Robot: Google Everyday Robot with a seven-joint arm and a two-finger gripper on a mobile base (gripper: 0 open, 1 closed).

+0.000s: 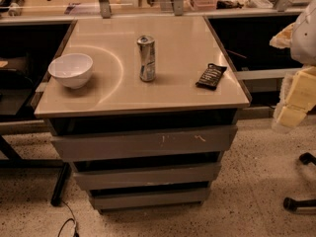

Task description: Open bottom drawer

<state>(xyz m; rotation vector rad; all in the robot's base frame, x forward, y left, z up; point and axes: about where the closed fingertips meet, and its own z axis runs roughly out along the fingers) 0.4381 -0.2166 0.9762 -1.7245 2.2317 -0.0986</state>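
Bottom drawer (150, 197): slim grey front, lowest of three under the worktop (123, 90). Gripper (296, 100) at right edge; it is fully open.

- No text, brand, number or sign can be read anywhere.
- Can (146, 58): dark markings on its silvery side, none legible. It stands on the worktop (187, 38), well to the left of the claw (291, 113).
- Packet (211, 76): black with pale lettering across its face that cannot be made out. It lies between the can and the claw, nearer the can.
- Top drawer (143, 142): pale scratches only, left of and below the claw.
- Bottom drawer (150, 199): plain front.
- Claw: at the right edge, just beside the worktop's right side; no legible marking.
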